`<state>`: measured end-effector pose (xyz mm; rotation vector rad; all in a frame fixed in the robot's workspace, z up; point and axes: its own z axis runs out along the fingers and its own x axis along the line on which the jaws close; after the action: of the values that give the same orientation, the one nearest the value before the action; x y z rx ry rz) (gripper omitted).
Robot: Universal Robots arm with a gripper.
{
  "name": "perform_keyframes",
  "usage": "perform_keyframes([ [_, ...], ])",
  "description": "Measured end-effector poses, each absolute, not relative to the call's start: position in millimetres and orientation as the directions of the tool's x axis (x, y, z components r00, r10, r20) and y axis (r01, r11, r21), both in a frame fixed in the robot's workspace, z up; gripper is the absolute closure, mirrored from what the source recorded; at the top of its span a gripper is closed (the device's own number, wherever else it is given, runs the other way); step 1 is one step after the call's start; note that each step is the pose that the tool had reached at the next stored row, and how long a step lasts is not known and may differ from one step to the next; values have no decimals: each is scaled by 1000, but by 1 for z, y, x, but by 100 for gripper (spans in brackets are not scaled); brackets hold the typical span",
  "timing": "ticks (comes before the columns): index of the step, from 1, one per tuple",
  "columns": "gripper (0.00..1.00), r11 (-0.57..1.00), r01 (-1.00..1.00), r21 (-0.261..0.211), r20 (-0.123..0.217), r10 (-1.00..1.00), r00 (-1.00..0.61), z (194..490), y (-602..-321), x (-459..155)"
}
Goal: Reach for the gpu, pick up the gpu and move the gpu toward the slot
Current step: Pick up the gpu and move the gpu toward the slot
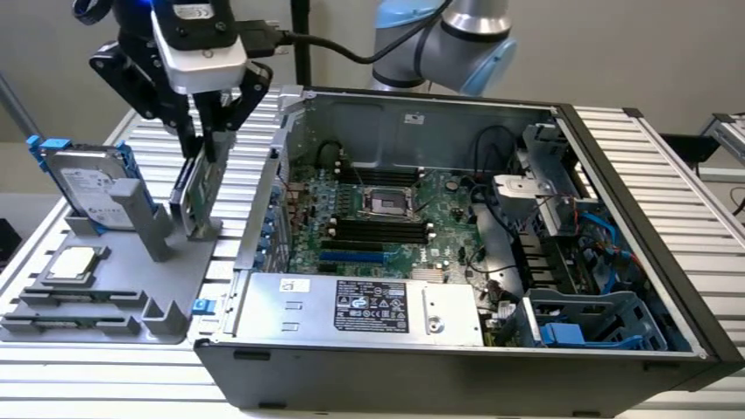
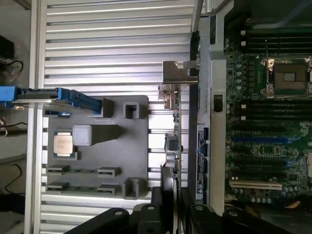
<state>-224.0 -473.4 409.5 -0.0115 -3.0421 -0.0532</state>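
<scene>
**Gripper at gpu, grey holder**

Gripper (image 1: 208, 118): fingers nearly closed around the top edge of the gpu (image 1: 198, 188). Gpu: 1 card, held on edge in the gripper, lifted out of the holder, beside the computer case (image 1: 466, 367). Risk: card could slip from a shallow edge grip.

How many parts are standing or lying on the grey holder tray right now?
2 clearly: the hard drive upright at the tray's far end and the chip lying flat nearer. Thin sticks may sit in the front slots.
</scene>
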Motion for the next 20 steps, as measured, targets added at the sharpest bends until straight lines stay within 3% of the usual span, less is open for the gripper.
perform_keyframes([
  [5, 74, 999, 9, 36, 101, 6, -995, 424, -474, -201],
  [20, 74, 998, 9, 69, 102, 2, -995, 425, -474, -133],
])
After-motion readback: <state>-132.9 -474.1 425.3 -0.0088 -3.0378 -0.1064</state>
